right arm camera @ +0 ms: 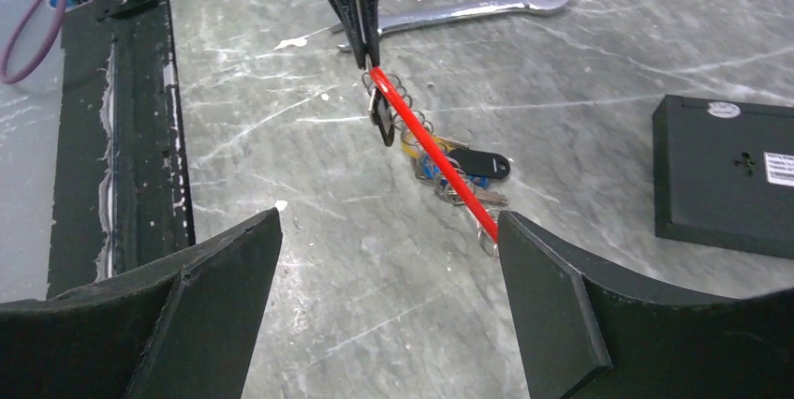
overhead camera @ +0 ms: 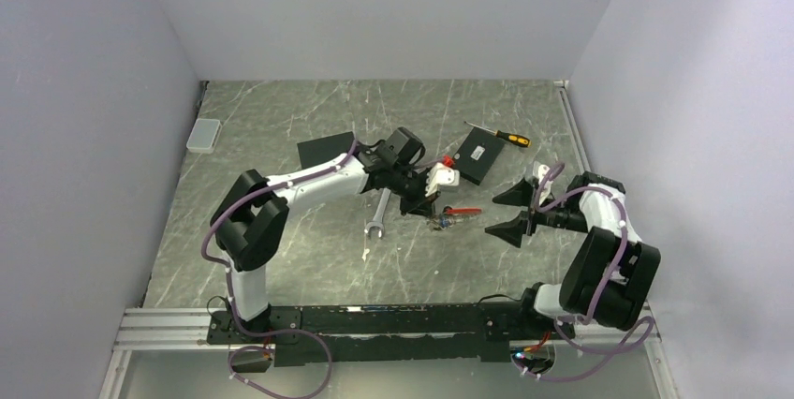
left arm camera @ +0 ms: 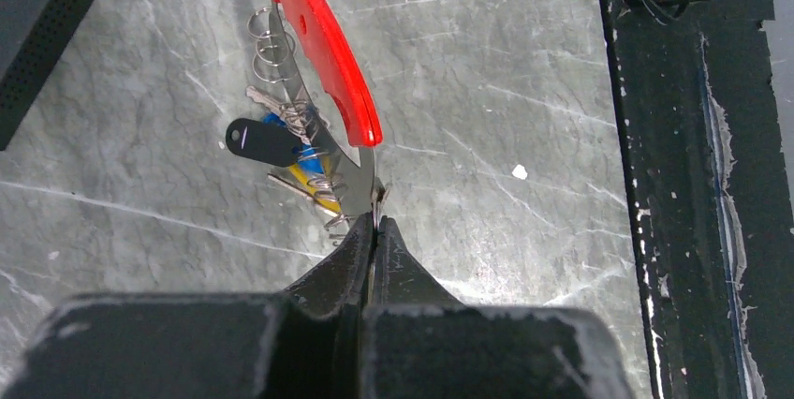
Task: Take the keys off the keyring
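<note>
No legible txt anywhere; white label [right arm camera: 779, 169] on black box [right arm camera: 721, 193] too blurry to read.

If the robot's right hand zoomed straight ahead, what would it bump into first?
Probably the red keyring and its keys, pinched by the left gripper, straight ahead of the right gripper, jaws open; depth is unclear.

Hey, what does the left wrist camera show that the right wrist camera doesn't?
Left wrist only: the keyring seen broadside, its red part a wide curve. Right wrist only: the wrench, a labelled black box, and the right gripper, open and holding nothing. In that view the red part looks like a thin line. Both: the left gripper shut on the keyring's end, and the keys bunched on it.
</note>
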You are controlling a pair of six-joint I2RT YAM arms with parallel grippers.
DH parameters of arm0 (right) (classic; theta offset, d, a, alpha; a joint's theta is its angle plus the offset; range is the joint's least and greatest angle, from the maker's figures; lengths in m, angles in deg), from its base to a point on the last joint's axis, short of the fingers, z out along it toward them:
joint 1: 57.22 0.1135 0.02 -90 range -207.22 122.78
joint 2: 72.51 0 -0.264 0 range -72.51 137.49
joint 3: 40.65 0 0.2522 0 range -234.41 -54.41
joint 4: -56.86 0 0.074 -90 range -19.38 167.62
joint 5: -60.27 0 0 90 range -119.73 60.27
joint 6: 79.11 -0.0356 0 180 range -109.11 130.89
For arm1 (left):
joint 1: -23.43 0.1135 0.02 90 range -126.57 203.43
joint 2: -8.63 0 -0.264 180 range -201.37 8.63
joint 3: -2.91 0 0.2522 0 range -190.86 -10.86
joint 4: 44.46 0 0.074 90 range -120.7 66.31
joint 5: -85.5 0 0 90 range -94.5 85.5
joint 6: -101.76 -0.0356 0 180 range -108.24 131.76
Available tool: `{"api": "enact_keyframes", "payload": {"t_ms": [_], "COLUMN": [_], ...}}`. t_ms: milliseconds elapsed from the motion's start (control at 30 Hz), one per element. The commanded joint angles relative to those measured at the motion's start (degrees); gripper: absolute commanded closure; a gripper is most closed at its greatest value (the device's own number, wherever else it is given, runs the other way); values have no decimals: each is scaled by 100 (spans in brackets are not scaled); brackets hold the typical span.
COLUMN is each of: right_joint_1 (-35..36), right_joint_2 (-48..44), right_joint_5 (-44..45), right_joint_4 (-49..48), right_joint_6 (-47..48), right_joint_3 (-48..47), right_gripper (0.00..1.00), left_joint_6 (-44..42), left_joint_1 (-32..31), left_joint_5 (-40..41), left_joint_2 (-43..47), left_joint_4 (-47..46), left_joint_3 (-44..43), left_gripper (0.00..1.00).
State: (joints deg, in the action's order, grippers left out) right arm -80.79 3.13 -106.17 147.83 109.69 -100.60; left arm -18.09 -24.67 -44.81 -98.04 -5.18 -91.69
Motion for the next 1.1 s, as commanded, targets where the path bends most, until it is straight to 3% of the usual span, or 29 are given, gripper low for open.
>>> {"api": "enact_keyframes", "payload": {"t_ms": [0,133,200,333,433,800,933,1000,1067], "right_joint_1": [18,145,348,995,1411,2316,2698,2809,2856], "right_joint_2": [231,453,503,-47,-857,-497,-491,-472,-483], "right_joint_5": [-641,-592,-462,372,847,1405,1518,1581,1674], "right_joint_4": [727,514,-30,-2900,-4686,-6264,-6932,-7067,-7143], "right_joint_6": [1929,1826,1209,-2511,-3844,-4081,-4725,-4940,-5100], "right_joint_3": [88,-22,-91,197,881,1341,1478,1486,1493], "right_gripper": [12,13,15,18,19,23,41,57,80], "left_joint_6": [123,-84,-87,-95,-102,-354,-234,-10,218], "left_joint_1": [111,125,125,125,146,178,193,256,356], "left_joint_5": [-266,-322,-328,-320,-294,-368,-347,-373,-385], "left_joint_2": [368,402,381,333,339,426,500,535,587], "left_joint_4": [-21,102,117,100,60,70,34,-85,-187], "left_joint_3": [173,221,213,160,161,299,334,354,367], "left_gripper": [100,100,100,100,100,100,100,100,100]}}
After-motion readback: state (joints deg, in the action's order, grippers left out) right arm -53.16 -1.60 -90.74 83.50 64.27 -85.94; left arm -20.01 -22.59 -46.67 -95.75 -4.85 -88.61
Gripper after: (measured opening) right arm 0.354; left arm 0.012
